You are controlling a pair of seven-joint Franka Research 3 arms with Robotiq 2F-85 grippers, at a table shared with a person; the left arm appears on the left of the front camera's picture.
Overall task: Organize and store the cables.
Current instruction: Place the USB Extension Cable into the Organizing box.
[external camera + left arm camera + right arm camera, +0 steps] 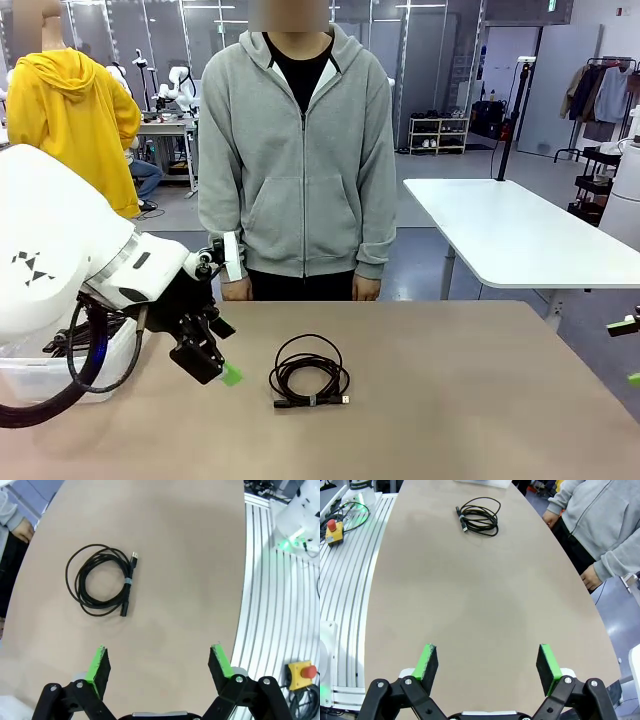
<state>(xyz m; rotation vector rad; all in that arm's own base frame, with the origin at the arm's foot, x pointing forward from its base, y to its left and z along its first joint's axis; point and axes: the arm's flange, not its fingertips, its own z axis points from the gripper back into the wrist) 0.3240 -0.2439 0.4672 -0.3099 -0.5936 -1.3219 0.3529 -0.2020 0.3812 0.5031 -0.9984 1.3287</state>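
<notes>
One coiled black cable (309,376) lies flat on the brown table, bound by a small tie, with a USB plug at its end. In the left wrist view the cable (101,579) sits ahead and to the left of my left gripper (160,662), whose green-padded fingers stand wide open over bare table. In the front view the left gripper (215,362) hovers just left of the coil, apart from it. My right gripper (487,666) is open above the table's right part, far from the cable (479,516). Its green pads (628,325) peek in at the front view's right edge.
A person in a grey hoodie (300,160) stands at the far edge, hands hanging at the table rim. A clear plastic bin (55,375) sits at the table's left under my left arm. A white table (510,235) stands behind on the right.
</notes>
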